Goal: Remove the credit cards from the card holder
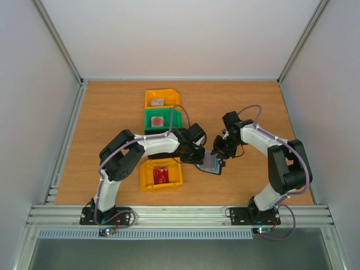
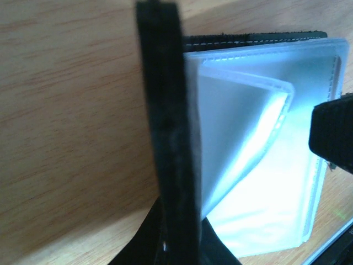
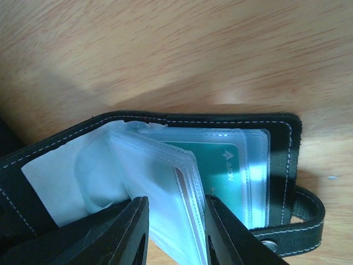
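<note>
The black card holder (image 1: 212,165) lies open on the table between my two grippers. My left gripper (image 2: 176,245) is shut on its black cover (image 2: 165,127), which stands upright and edge-on in the left wrist view. My right gripper (image 3: 174,234) is part open around a bundle of clear pocket sleeves (image 3: 160,182); a reddish card edge (image 3: 186,193) shows inside the bundle. A teal credit card (image 3: 218,168) sits in a pocket lying flat behind. A red card (image 1: 161,176) lies in the near yellow bin (image 1: 145,181).
A far yellow bin (image 1: 151,94) and a green bin (image 1: 149,118) stand in a row behind my left arm, each with a small item inside. The holder's snap strap (image 3: 309,212) sticks out to the right. Metal rails edge the table.
</note>
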You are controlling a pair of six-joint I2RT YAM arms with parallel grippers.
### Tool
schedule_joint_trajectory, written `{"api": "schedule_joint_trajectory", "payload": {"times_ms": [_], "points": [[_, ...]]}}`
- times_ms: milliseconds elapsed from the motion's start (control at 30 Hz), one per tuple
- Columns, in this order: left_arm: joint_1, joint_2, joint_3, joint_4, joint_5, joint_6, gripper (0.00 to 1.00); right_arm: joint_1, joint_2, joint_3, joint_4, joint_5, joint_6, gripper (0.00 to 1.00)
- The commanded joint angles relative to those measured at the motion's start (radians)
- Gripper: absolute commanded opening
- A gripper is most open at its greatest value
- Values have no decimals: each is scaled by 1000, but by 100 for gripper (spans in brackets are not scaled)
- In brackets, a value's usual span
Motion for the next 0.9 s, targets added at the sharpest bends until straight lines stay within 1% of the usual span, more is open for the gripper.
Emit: {"api": "schedule_joint_trajectory", "payload": {"times_ms": [0, 100, 233, 367, 400, 467, 567, 633, 733, 800, 867], "points": [[-3, 7, 27, 28, 5, 0, 0, 23, -19, 18, 36, -76, 14, 28], [-4, 5, 28, 27, 5, 1, 0, 24, -21, 7, 69, -114, 17, 23], [-3, 4, 25, 27, 5, 1, 0, 24, -60, -47, 167, -216, 42, 16], [-3, 0, 24, 28, 5, 3, 0, 24, -107, -100, 258, -288, 68, 14], [-3, 1, 24, 30, 5, 3, 0, 24, -115, -108, 253, -278, 65, 13], [-3, 1, 25, 30, 5, 4, 0, 24, -123, -111, 194, -215, 44, 13], [-4, 0, 24, 30, 4, 7, 0, 31, -129, -96, 72, -51, 0, 12], [-3, 0, 25, 28, 2, 6, 0, 40, -136, -84, 34, 15, -33, 12], [-3, 1, 22, 28, 1, 7, 0, 46, -144, -77, 10, 54, -40, 11], [-3, 1, 21, 28, 1, 7, 0, 48, -151, -88, 17, 39, -41, 9], [-3, 1, 22, 28, 1, 7, 0, 52, -158, -106, 75, -5, -37, 2]]}}
